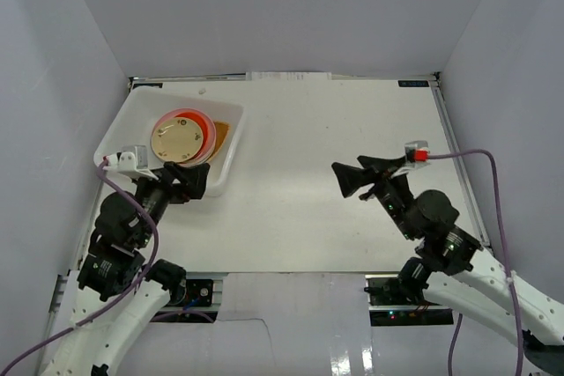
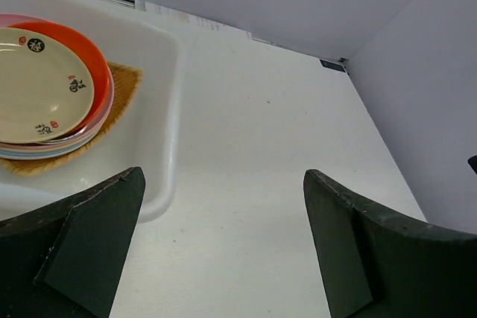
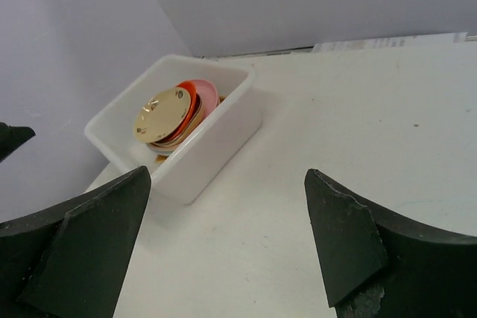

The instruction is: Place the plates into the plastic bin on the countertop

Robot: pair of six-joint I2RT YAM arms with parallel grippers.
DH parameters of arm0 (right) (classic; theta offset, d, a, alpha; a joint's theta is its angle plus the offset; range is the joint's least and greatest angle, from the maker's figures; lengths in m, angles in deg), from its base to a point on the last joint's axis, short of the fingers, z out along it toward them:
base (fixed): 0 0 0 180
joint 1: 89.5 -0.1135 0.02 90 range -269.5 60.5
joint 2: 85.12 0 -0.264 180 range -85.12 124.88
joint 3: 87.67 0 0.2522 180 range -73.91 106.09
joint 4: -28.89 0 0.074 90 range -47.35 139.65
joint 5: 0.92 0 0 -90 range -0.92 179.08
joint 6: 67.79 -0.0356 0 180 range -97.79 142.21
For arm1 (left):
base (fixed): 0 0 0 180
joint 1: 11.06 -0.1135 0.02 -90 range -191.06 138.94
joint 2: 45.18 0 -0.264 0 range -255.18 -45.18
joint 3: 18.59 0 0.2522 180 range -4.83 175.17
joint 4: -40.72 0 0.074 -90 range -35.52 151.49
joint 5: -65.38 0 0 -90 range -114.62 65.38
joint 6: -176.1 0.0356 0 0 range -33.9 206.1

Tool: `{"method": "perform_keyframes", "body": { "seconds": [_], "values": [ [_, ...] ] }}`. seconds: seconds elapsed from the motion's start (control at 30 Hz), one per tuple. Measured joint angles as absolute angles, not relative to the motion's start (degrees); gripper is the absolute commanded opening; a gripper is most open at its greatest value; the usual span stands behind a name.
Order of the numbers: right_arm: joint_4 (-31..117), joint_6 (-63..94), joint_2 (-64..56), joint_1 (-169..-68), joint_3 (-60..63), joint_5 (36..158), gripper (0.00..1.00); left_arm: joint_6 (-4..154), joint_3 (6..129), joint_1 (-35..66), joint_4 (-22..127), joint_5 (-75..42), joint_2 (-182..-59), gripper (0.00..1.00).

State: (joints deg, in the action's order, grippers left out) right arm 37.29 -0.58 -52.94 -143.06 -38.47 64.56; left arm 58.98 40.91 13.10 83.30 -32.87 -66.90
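Several plates [image 1: 182, 138] lie nested in one stack inside the plastic bin [image 1: 231, 163], which sits at the far left of the counter [image 1: 344, 121]. A cream plate [image 2: 33, 83] with small printed marks is on top, a red-orange plate [image 2: 95, 61] is under it, and a pink plate [image 3: 206, 93] edge shows beside that. The woven-look tan plate [image 2: 125, 83] pokes out at the bottom. No plate shows on the bare counter in any view, so the job looks done or nearly so. These read as small, light, rigid plastic dishes. They look glossy and probably slippery on their faces, stiff enough to take a pinch, and unlikely to break if they drop a little way. If one needed shifting, the raised rim is the place to take it, with one finger above and one below the lip. A flat face gives the pads nothing to bite on. The nested stack would likely slide as a whole if nudged sideways. The left gripper [image 2: 223, 180] hangs just beside the bin's near corner with its jaws spread wide and nothing between them. The right gripper [image 3: 227, 180] hovers well apart over the right half of the counter, equally wide and empty.
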Motion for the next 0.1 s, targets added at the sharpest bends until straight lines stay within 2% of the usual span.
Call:
{"method": "perform_keyframes", "body": {
  "seconds": [0.1],
  "values": [
    [38.75,-1.69,-61.68,-142.89,-44.42,63.03,0.90,59.09,39.20,13.10,82.93,-31.19,-65.94,0.98]
  ]
}}
